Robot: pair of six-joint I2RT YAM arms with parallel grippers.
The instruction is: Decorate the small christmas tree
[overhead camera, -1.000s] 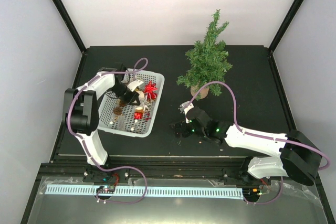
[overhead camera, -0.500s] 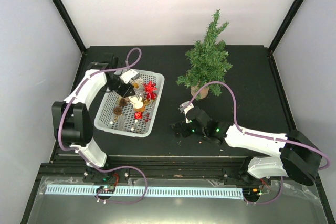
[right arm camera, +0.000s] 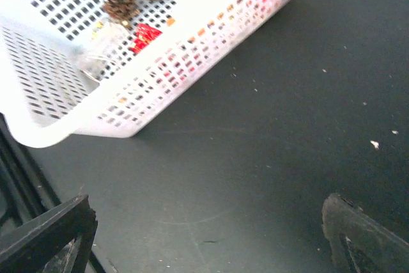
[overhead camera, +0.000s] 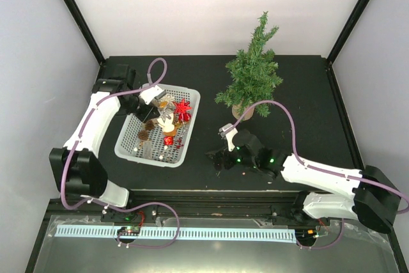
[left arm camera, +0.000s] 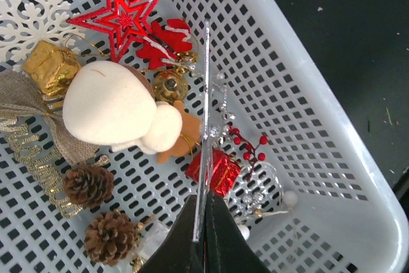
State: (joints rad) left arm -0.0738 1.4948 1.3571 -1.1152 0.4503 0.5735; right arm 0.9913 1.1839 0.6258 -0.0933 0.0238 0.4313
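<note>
Picking stage: left gripper point(left arm camera: 201, 225) is over the basket point(left arm camera: 307, 94), centre left, pinched tight on a thin clear ornament point(left arm camera: 206, 126). The right gripper point(overhead camera: 217, 158) gapes empty, lower middle. The tree point(overhead camera: 252, 75) is upper middle and looks bare, so next I'd say the ornament needs carrying across onto a branch.

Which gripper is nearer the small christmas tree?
Right. The right gripper is open, low over the table, just in front of the small christmas tree. The left gripper is over the white basket, farther off, shut on a thin silvery piece.
</note>
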